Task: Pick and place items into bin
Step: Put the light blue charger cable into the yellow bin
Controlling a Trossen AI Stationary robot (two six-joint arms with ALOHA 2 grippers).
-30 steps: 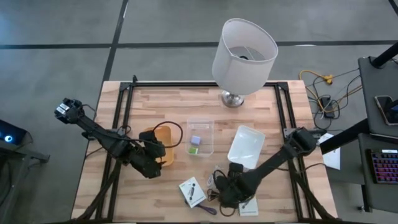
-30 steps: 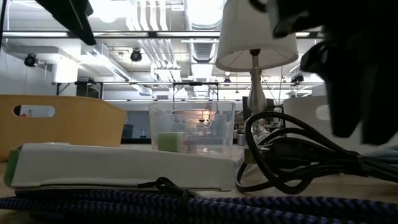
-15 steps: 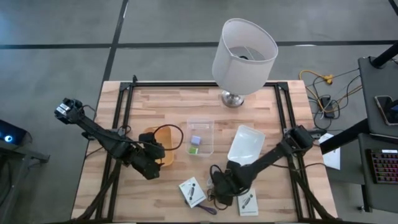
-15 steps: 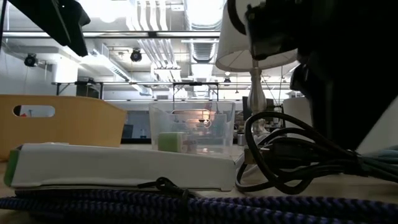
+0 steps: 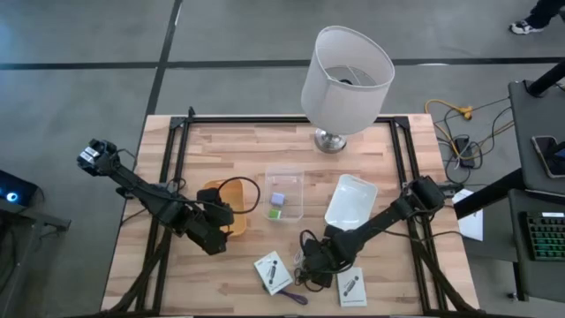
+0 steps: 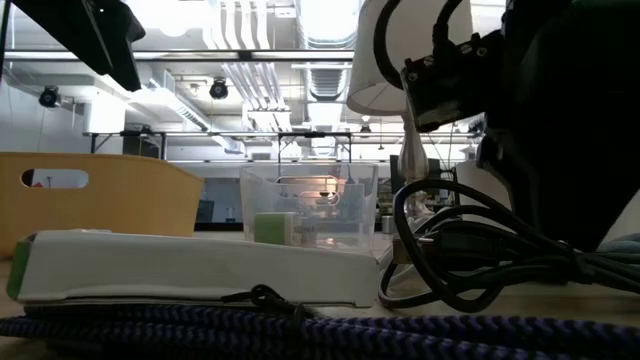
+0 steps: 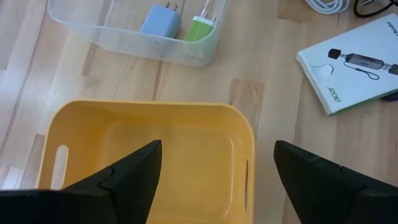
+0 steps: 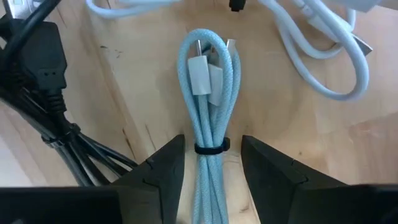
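The right hand (image 8: 211, 163) is low over the near middle of the desk (image 5: 229, 141), its fingers (image 8: 163, 169) parted a narrow way and set on either side of a coiled pale-blue cable (image 8: 208, 93); the bundle lies on the wood with its long axis running straight ahead out of the hand, tied end between the fingers and looped end with the plugs farther out, so the hand is lined up along it and not across it; I cannot tell whether the pads touch the cable yet, and it does not look lifted; just beside it lie a black cable (image 8: 43, 93) on one side and a white cable (image 8: 323, 56) on the other, close enough to snag, I judge; a printed white card (image 5: 352, 286) lies near right of this hand and another card (image 5: 273, 272) to its left; the clear bin (image 5: 284, 193), holding a green block (image 5: 274, 213) and a lilac block (image 5: 278, 199), stands farther off toward the lamp (image 5: 345, 71); the left hand (image 7: 214, 177), spread wide and empty, waits over the yellow bin (image 7: 149, 162), so the right arm is plainly the nearer to the cable.
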